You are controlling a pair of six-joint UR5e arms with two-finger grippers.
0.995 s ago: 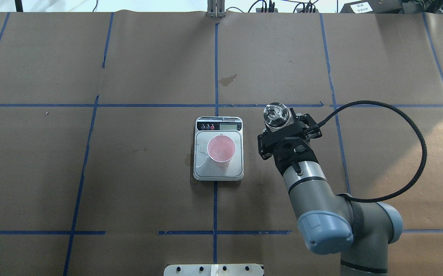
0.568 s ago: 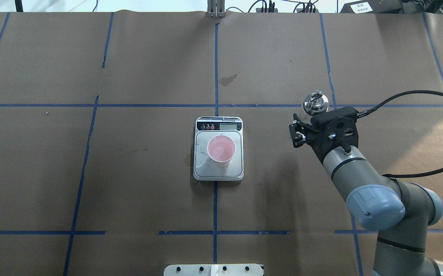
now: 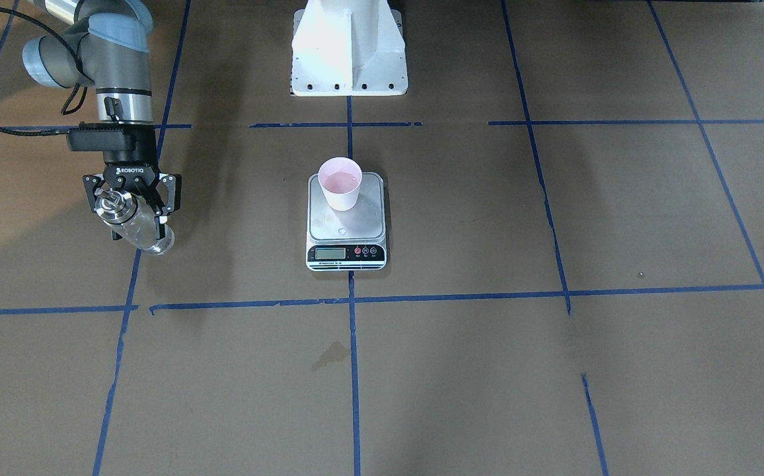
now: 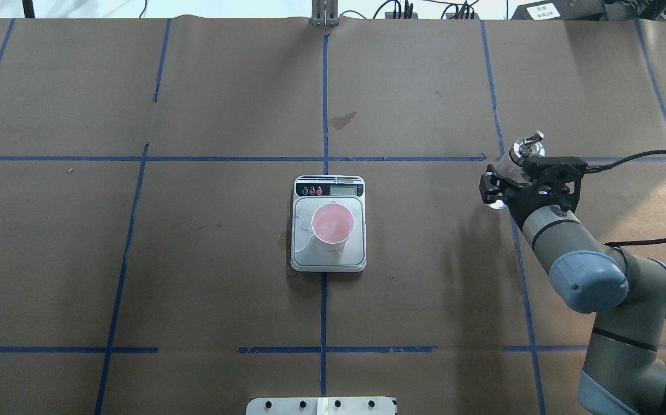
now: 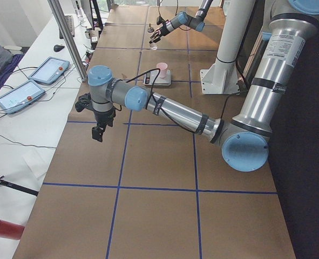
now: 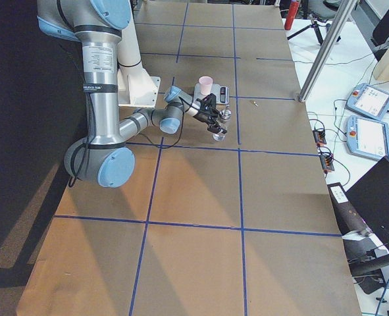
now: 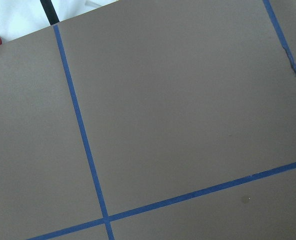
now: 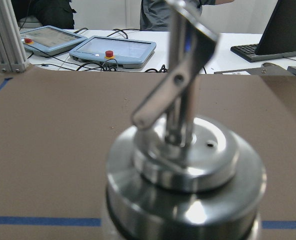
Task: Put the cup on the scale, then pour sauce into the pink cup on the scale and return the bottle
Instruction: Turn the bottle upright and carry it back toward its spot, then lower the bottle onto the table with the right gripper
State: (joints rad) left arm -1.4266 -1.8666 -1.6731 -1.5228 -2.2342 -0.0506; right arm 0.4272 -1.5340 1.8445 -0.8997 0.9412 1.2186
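Overhead exterior: right gripper [image 3: 132, 201] is clamped on the bottle [image 4: 524, 150], long axis near vertical. It's at 3 o'clock from the scale [image 4: 356, 253], well apart. Cup [image 4: 332, 225] sits on the scale. The bottle doesn't touch the table [image 4: 425, 86]. You likely need straight down, then release. Left gripper [image 5: 97, 130] is far off and open.

one pink cup [image 4: 333, 225], one scale [image 4: 345, 259], one glass bottle [image 3: 151, 239]. two arms, left arm [image 5: 175, 110] and right arm [image 4: 575, 253], each with one gripper: left gripper [image 5: 98, 134], right gripper [image 3: 136, 215].
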